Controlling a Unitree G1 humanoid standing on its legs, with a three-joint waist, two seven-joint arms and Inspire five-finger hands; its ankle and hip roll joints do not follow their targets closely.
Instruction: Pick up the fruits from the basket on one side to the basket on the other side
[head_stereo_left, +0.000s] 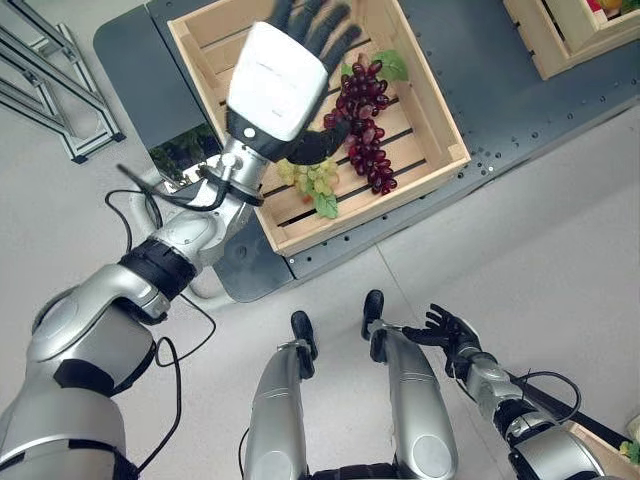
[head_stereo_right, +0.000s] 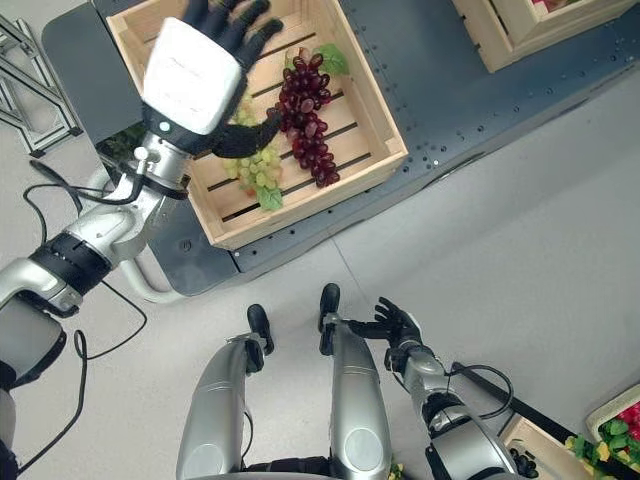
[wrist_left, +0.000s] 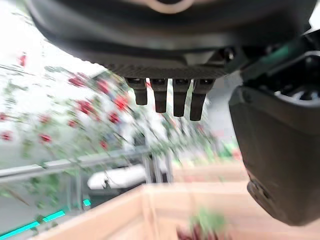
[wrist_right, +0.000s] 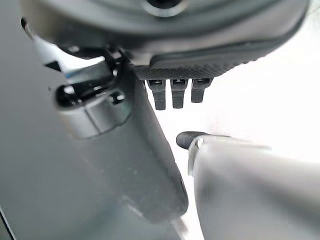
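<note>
At the lower right of the head views, the right robot hand (head_stereo_left: 446, 329) hangs low over the grey floor (head_stereo_left: 520, 250), well apart from the fruit; its dark fingers are spread and relaxed, and it holds nothing. Farther up, in the upper middle of the frame, a wooden crate (head_stereo_left: 428, 108) with a slatted bottom sits on the dark worktop (head_stereo_left: 500, 100). Inside it lie two bunches: green grapes (head_stereo_left: 312, 180) toward the near wall, with a leaf at their near end, and red grapes (head_stereo_left: 366, 125) just beside them on the right, running from the middle of the crate toward its far right corner, with a green leaf at the far end. The two bunches touch or nearly touch where they meet. The left robot hand (head_stereo_left: 300, 60) is over the left half of this crate, above the fruit, its white back facing the camera; its fingers point toward the far wall, straight and spread wide, while the thumb reaches out toward the seam between the green and red bunches. Nothing is in its grasp. Its wrist view shows the fingertips (wrist_left: 161, 95) extended in a row above the crate's pale wood. At the upper right corner of the frame, a second crate (head_stereo_left: 560, 45) stands on the same worktop, well apart from the first.
</note>
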